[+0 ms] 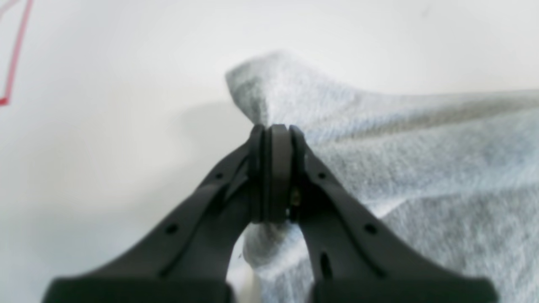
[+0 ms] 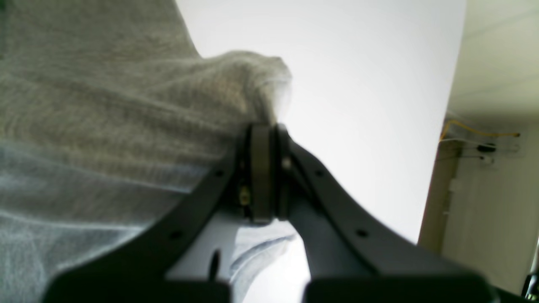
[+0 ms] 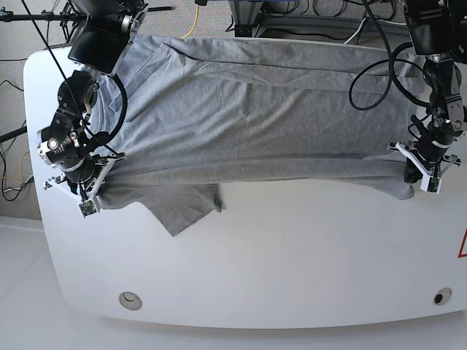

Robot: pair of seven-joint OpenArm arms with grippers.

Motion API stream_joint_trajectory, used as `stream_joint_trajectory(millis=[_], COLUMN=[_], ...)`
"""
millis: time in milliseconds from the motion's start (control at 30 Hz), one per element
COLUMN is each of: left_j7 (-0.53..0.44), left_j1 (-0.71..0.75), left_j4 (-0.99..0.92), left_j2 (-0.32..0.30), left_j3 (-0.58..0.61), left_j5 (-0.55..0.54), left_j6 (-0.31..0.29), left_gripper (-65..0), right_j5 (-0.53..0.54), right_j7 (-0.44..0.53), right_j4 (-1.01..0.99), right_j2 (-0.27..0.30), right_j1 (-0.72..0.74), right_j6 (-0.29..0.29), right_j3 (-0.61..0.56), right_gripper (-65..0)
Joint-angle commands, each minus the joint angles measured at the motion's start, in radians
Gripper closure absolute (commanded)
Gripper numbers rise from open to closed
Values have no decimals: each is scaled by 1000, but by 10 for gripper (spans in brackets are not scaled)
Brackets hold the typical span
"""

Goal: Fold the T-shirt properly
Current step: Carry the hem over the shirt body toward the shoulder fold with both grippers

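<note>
Each pincer, left [image 1: 273,130] and right [image 2: 263,128], clamps a bunched corner of the soft heather-grey T-shirt [image 3: 248,117], stretched between them over the white worktop [image 3: 292,255].

Two arms, black housings; left arm [image 3: 436,109] with a looping black cable beside it; right arm [image 3: 73,109] with a boxy black upper block and round joint bearing a small silver disc; thin black cables along both. White brackets at each wrist with small green boards. Left gripper [image 1: 273,130]: matte black fingers [image 1: 202,219], curved, widening to the base, small round holes and one slot along them; flat ribbed pads; brass screw at the pad. Right gripper [image 2: 264,128]: same black curved fingers, holes, brass screw, one pale screw head.
</note>
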Motion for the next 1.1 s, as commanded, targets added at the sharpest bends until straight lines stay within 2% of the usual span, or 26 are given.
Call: stream_joint_trajectory(millis=[0, 67, 333, 600, 867, 1067], left_j7=[-7, 15, 25, 44, 54, 57], left_j1=[1, 12, 41, 55, 125, 170], left_j4=[54, 103, 156, 172, 196, 214], left_j2=[-22, -20, -19, -16, -18, -18], left_j3=[-9, 0, -6, -37, -89, -108], left_j5=[-2, -7, -8, -8, -1, 2], left_j6=[6, 17, 23, 3, -50, -52], left_gripper=[0, -2, -1, -3, -5, -7], right_j5=[-7, -1, -3, -8, -5, -7], right_j7=[-6, -36, -52, -55, -53, -58], right_j4=[35, 63, 117, 169, 239, 277], right_j2=[16, 11, 10, 10, 13, 16], right_j1=[11, 0, -35, -91, -161, -200], right_j6=[-2, -2, -2, -2, -2, -2], right_j3=[2, -9, -16, -9, -11, -9], right_gripper=[-3, -3, -3, -1, -1, -2])
